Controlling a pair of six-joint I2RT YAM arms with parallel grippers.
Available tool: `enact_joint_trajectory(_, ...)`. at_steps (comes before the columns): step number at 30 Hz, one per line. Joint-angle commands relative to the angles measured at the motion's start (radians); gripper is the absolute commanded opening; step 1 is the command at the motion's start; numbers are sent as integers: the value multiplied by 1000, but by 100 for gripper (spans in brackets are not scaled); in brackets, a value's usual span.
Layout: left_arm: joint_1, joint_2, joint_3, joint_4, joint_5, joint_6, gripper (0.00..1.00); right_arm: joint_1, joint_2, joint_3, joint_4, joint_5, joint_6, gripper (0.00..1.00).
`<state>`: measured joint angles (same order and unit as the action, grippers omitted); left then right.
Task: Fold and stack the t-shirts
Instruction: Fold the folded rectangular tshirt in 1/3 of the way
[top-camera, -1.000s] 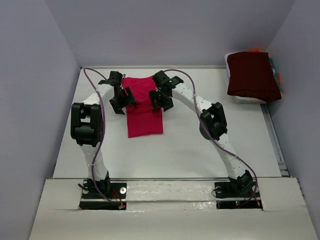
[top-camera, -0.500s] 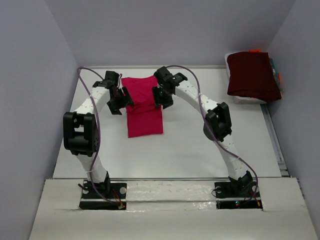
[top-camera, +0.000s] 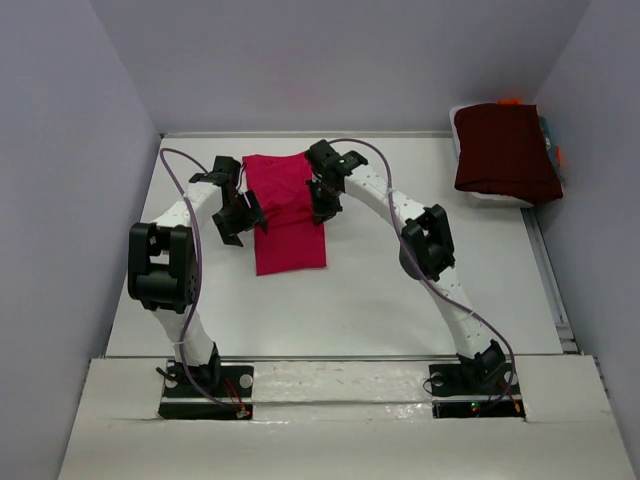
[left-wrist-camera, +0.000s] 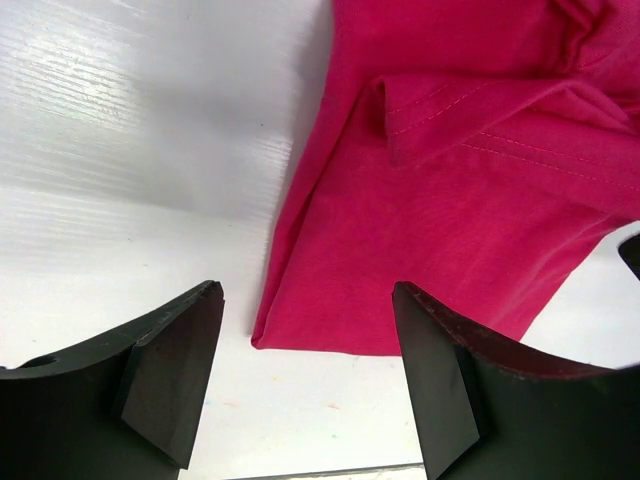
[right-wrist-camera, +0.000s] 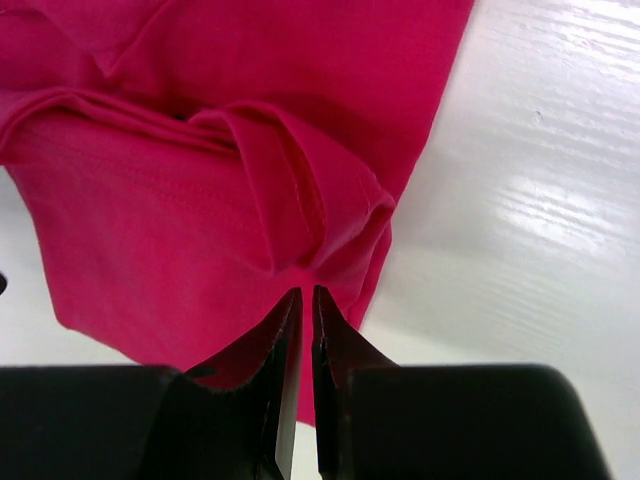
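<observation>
Two garments by my count: one crimson-pink t-shirt (top-camera: 288, 215) on the single white surface (top-camera: 380, 290), and one dark maroon folded garment (top-camera: 505, 150) off at the right. One pale container (top-camera: 490, 201) sits under the maroon one. Two robot arms, a left arm (top-camera: 165, 265) and a right arm (top-camera: 430, 245), and two purple cables (top-camera: 165, 158), one along each.

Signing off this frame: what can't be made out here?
Right wrist view: how much pink t-shirt lies beneath the right gripper; its fingers cover the fold.
Top view: that cloth, hidden under the wrist.
Top view: what lies beneath the maroon t-shirt; it covers the white bin, only orange and teal slivers show.
Left wrist view: most of the pink t-shirt, cut off at top and right edges.
</observation>
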<state>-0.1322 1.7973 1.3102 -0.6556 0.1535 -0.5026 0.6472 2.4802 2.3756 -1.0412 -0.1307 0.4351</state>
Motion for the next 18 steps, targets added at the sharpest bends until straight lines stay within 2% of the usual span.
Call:
enact_joint_trajectory(1,-7,-47,23,-24,-5,18,79,-8,48,79,6,-32,1,15)
enact_joint_trajectory(11,-7,-19,38,-27,-6,21,79,-17,49,115,58,-12,4,16)
enact_joint_trajectory(14,-17,-6,31,-19,-5,16,79,-26,31,117,78,-4,4,19)
enact_joint_trajectory(18,-26,19,32,-10,-2,9,79,-44,28,119,96,2,5,28)
